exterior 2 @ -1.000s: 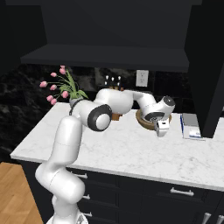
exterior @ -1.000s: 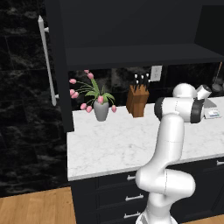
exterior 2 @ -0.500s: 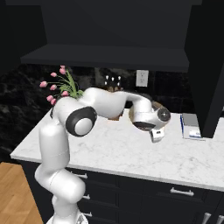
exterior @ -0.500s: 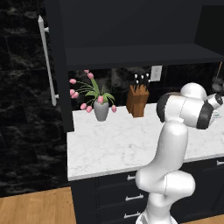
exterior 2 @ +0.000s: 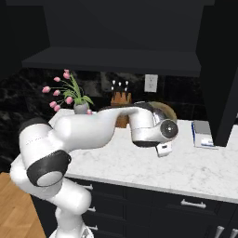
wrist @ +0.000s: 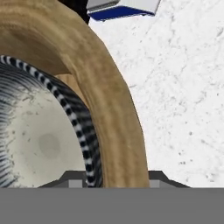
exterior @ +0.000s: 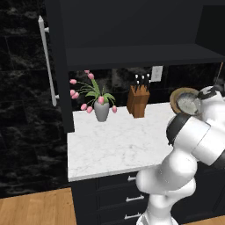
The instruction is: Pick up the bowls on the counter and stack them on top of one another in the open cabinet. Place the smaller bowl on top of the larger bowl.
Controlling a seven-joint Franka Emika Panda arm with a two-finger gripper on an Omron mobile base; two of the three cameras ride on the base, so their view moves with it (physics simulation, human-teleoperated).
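Gripper [wrist: 116, 177]: clamped on rim of larger bowl [wrist: 109, 100], lifted off the tabletop [exterior: 118, 140].
Smaller bowl [wrist: 39, 135]: nested inside larger bowl.
Open cabinet [exterior: 140, 55]: shelf above, dark.

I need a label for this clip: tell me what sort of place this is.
A rendered home kitchen, most likely: a white marble counter above dark drawers, a knife block and a flower vase against the wall, and an open cabinet overhead.
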